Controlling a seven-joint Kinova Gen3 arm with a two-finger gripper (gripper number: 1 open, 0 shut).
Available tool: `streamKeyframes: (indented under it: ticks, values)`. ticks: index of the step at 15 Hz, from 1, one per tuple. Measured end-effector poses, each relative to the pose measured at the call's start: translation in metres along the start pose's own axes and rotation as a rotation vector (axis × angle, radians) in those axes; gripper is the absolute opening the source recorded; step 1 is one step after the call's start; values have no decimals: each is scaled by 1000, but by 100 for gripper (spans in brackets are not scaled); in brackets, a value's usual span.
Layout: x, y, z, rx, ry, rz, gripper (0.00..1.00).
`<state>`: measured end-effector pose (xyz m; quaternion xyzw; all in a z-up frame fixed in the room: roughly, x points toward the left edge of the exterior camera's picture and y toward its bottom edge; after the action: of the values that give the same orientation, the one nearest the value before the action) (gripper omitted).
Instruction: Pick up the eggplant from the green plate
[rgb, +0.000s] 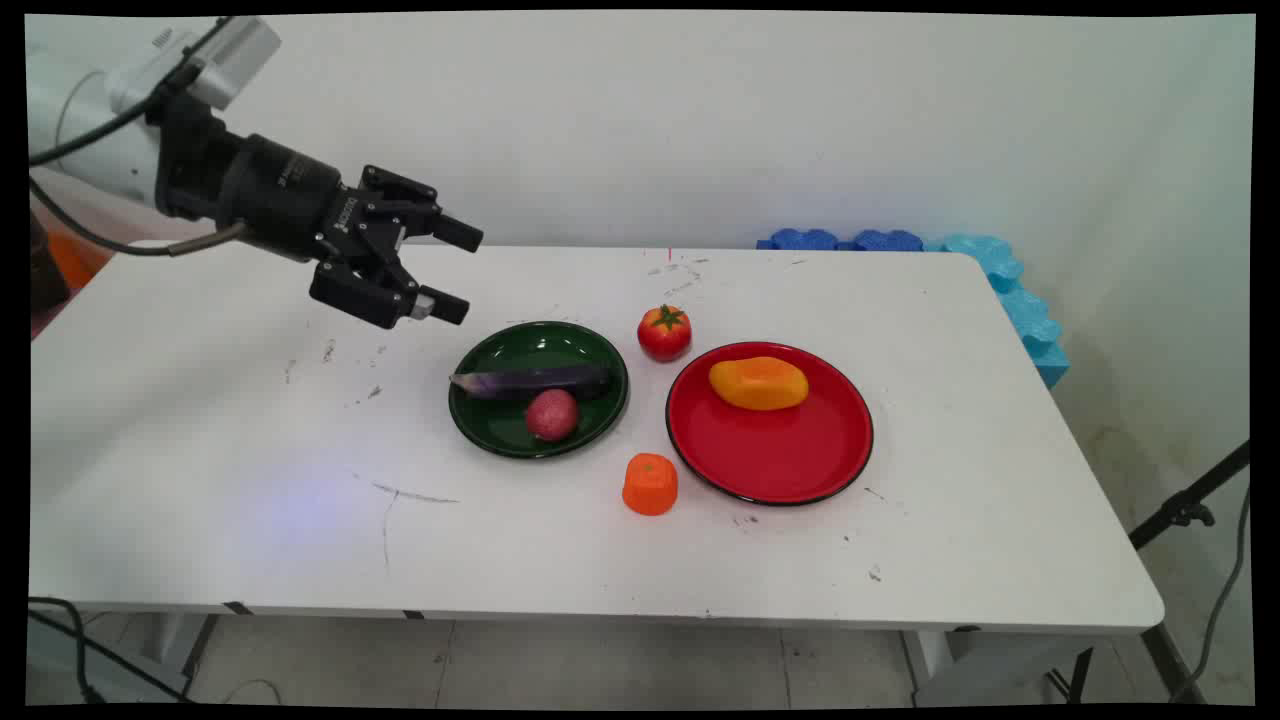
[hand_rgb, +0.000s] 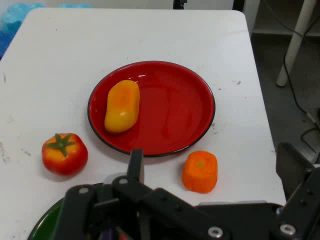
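Jaws agape, empty, near green plate; lettering on them unreadable

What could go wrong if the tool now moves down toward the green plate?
1. The open black tool hangs above the dark green round plate's left rim; descending, it might tip the plate.
2. The long purple eggplant and the round red potato touch, so grasping one could push the other.
3. The red tomato stands near the rim and may roll.
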<state>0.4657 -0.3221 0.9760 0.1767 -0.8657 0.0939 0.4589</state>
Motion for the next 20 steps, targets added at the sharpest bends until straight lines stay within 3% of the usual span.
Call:
streamKeyframes:
  ticks: [7,11,16,20]
  values:
    - [43,-8,18,45,-22,-58,100]
    - [61,-29,43,95,-78,-68,100]
    - [51,-53,76,121,-197,-35,100]
    - [21,-64,99,106,-321,-2,100]
